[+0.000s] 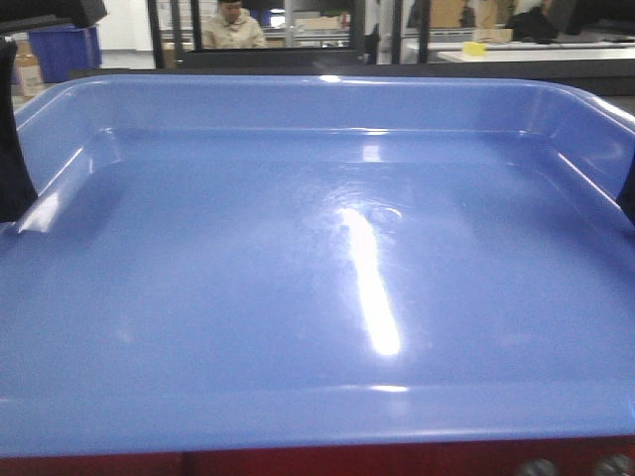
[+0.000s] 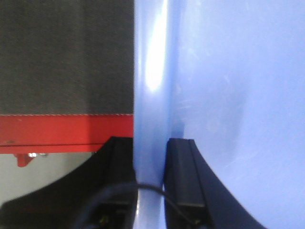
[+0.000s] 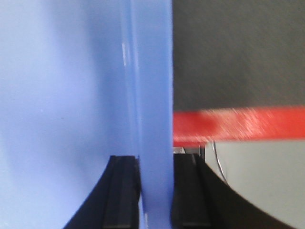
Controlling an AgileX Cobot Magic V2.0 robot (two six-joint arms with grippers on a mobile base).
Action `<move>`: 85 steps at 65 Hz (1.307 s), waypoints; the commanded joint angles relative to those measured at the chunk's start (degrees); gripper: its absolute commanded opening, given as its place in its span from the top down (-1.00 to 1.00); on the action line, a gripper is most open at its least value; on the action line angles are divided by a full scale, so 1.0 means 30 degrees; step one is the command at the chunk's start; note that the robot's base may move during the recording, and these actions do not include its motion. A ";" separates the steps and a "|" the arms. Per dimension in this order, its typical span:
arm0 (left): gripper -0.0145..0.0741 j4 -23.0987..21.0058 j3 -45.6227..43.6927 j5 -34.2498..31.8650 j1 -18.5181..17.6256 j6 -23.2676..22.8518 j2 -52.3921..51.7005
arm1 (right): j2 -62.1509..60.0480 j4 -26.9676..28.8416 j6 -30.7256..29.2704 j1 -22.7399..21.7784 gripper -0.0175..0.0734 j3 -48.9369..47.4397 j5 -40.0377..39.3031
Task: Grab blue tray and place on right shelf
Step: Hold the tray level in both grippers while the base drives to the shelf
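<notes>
Blue tray (image 1: 298, 297): glossy plastic, judged stiff, light, slippery; side rims are clamped between jaws of left gripper (image 2: 150, 145) and right gripper (image 3: 155, 161).

Dark carpeted tabletop (image 2: 66, 57) with red edge (image 2: 66, 131), pale floor (image 3: 257, 191) below, blue bin (image 1: 64, 50) far left, person (image 1: 233, 28) in beige, perhaps seated, white table (image 1: 536, 52) beyond.

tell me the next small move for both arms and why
Probably raise both arms together, keeping the blue tray level. The left gripper and right gripper each pinch one side of it, and the carpeted table shows beneath in both wrist views, so it likely needs clearance before moving toward the shelf, which is out of view.
</notes>
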 commanded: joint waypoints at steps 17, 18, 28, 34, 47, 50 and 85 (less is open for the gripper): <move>0.67 -0.0271 -0.0449 -0.0347 -0.0228 -0.0122 -0.0526 | -0.0483 0.0139 0.0174 0.0018 0.08 -0.0584 -0.1020; 0.67 -0.0271 -0.0449 -0.0347 -0.0228 -0.0122 -0.0526 | -0.0483 0.0139 0.0174 0.0018 0.08 -0.0584 -0.1020; 0.67 -0.0271 -0.0449 -0.0314 -0.0228 -0.0122 -0.0526 | -0.0483 0.0139 0.0174 0.0018 0.08 -0.0584 -0.1003; 0.67 -0.0271 -0.0449 -0.0314 -0.0228 -0.0122 -0.0526 | -0.0483 0.0139 0.0174 0.0018 0.08 -0.0584 -0.1003; 0.67 -0.0271 -0.0449 -0.0314 -0.0228 -0.0122 -0.0526 | -0.0483 0.0139 0.0174 0.0018 0.08 -0.0584 -0.1003; 0.67 -0.0271 -0.0449 -0.0314 -0.0228 -0.0122 -0.0526 | -0.0483 0.0139 0.0174 0.0018 0.08 -0.0584 -0.1003; 0.67 -0.0271 -0.0449 -0.0233 -0.0228 -0.0122 -0.0526 | -0.0483 0.0139 0.0174 0.0018 0.08 -0.0584 -0.0984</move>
